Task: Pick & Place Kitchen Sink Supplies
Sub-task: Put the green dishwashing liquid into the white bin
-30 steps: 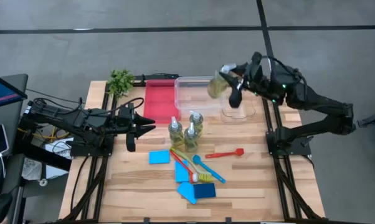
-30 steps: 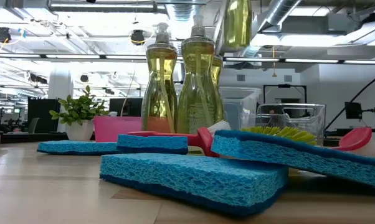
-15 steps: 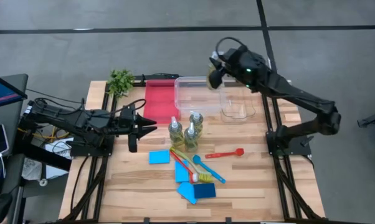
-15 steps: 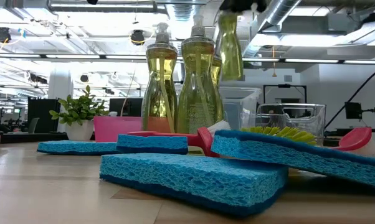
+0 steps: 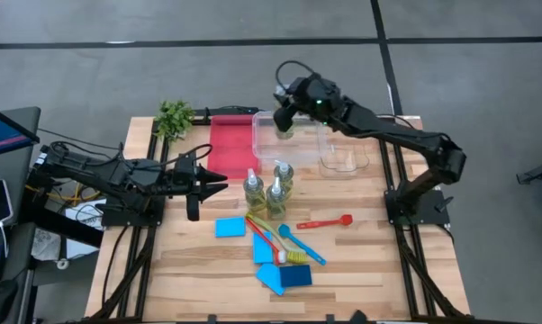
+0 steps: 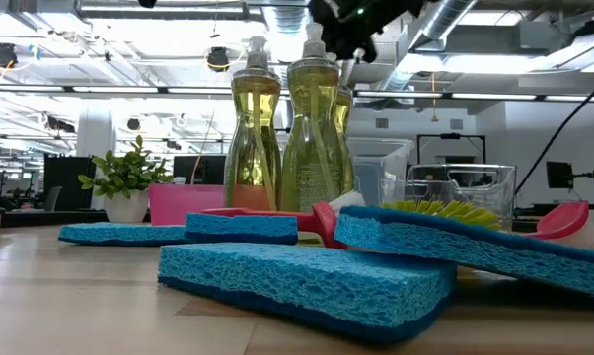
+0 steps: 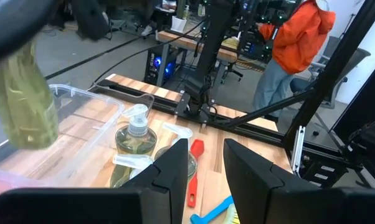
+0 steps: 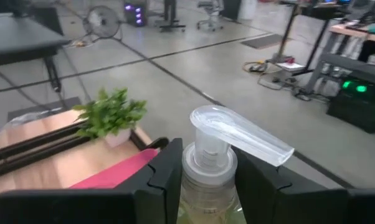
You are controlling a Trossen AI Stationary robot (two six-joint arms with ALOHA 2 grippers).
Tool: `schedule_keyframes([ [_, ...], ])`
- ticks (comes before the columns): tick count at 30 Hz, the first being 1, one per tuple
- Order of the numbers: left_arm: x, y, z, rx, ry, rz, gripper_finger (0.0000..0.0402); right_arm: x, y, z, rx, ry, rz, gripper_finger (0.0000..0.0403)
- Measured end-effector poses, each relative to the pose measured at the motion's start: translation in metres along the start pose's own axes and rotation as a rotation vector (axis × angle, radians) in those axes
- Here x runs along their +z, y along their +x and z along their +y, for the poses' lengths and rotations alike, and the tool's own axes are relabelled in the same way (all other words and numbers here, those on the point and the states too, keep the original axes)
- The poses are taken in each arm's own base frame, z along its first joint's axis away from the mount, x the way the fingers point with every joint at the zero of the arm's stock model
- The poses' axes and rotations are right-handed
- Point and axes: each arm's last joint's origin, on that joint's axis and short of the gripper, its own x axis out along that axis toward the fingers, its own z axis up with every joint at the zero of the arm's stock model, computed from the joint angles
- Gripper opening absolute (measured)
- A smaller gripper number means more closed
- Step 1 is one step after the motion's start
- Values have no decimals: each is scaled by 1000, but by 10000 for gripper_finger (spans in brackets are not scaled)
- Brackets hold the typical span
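The right gripper [image 5: 284, 115] is clamped on a soap bottle [image 8: 207, 163], holding it over what looks like the large clear bin [image 5: 269, 147] beside the red tray [image 5: 228, 147]; the left gripper [image 5: 212, 184], fingers apart, waits near three standing bottles [image 5: 269, 192].

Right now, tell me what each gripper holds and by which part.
The right gripper holds a bottle by its neck, just under the pump, above the clear bin. The left gripper holds nothing.
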Motion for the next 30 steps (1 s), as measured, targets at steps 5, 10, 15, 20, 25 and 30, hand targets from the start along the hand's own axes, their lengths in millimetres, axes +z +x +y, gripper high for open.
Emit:
schedule_keyframes([
  [5, 0, 0, 0, 0, 2, 0, 104, -14, 19, 4, 42, -11, 37, 113],
  [10, 0, 0, 0, 0, 2, 1, 104, -28, 33, 5, 35, -26, 83, 112],
  [15, -1, 1, 0, 1, 3, 3, 104, -39, 45, 7, 39, -31, 115, 113],
  [20, -2, 3, -1, 1, 5, 6, 104, -49, 55, 9, 62, -26, 133, 113],
  [25, -2, 3, -1, 1, 5, 7, 104, -52, 57, 13, 69, -29, 146, 113],
  [30, -2, 3, -1, 2, 5, 7, 104, -52, 57, 14, 75, -33, 147, 113],
])
